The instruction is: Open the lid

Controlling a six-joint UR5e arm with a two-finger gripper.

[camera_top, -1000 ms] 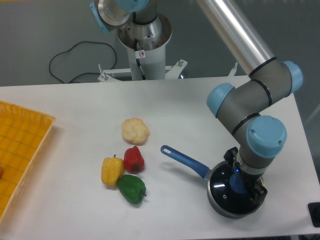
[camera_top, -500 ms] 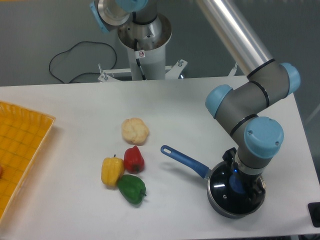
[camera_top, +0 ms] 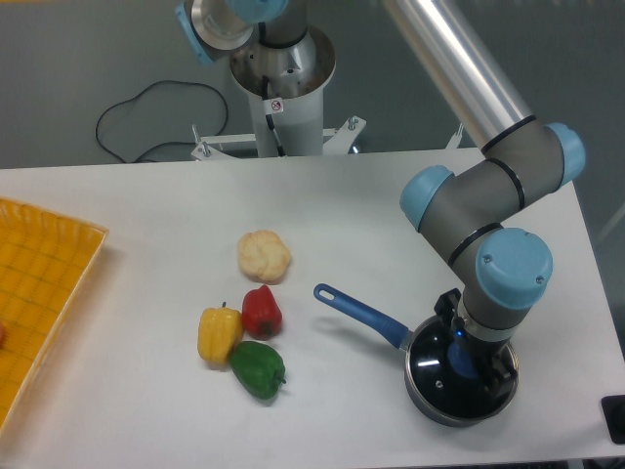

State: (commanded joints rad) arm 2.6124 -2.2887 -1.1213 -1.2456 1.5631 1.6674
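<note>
The lid (camera_top: 437, 375), round dark glass with a thin metal rim, lies on the dark saucepan (camera_top: 430, 408) near the table's front right edge. The pan's long blue handle (camera_top: 358, 314) points up and left. My gripper (camera_top: 462, 362) hangs straight down over the lid's centre, and the blue knob (camera_top: 460, 360) shows between its fingers. The wrist covers the jaws from above, so I cannot tell whether they press on the knob. The lid looks seated flat on the pan.
A yellow pepper (camera_top: 218, 333), a red pepper (camera_top: 262, 311) and a green pepper (camera_top: 258, 368) cluster left of the pan handle. A pale bread roll (camera_top: 264, 256) lies behind them. An orange tray (camera_top: 39, 303) sits at the left edge. A dark object (camera_top: 614, 418) is at the right border.
The arm has shifted very slightly to the left over the pan. The lid and saucepan stay in place.
</note>
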